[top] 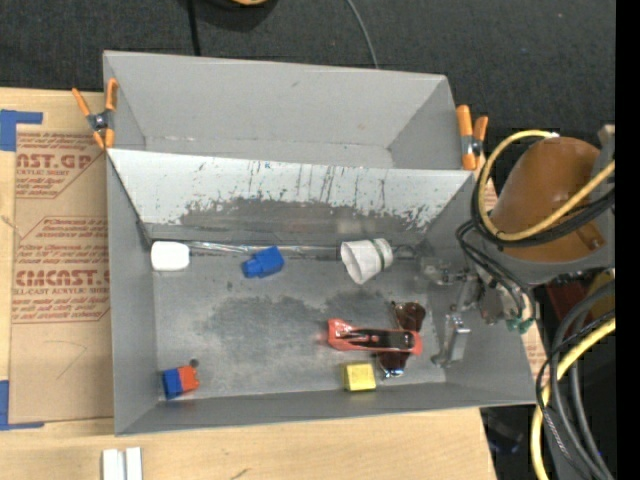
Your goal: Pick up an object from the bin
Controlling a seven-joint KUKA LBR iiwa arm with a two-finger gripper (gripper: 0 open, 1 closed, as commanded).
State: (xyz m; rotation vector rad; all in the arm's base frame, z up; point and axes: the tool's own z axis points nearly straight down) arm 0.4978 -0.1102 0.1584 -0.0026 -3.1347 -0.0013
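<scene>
1. Yellow block (359, 377) sits close to the near wall of the bin (300, 108), right of the middle, flat on the floor.
2. Far off to its left, in the near left corner, lies a small blue-and-orange block (180, 380), well apart from everything else.
3. Just beyond the yellow block lies a red tool (370, 338) with a black bar along its top. It lies flat on the floor, stretched left to right, near the yellow block. Whether the two touch cannot be told.
4. A small dark brown piece (408, 315) lies just beyond the red tool's right end.
5. The gripper (452, 336) is low in the near right part of the bin, close to the right wall and just right of the red tool's right end and the brown piece. The red tool is the thing nearest to it.
6. Whether the gripper is spread or pressed together cannot be told, as its metal parts blur into the grey wall behind them.
7. Above and right of the gripper, outside the bin wall, are the arm's orange cover (550, 203) and looping yellow and black cables (560, 388).
8. Along the foot of the far wall lie three things in a row: a white block (170, 257) at the left, a blue lump (263, 263) in the middle and a white cup (365, 259) on its side at the right.
</scene>
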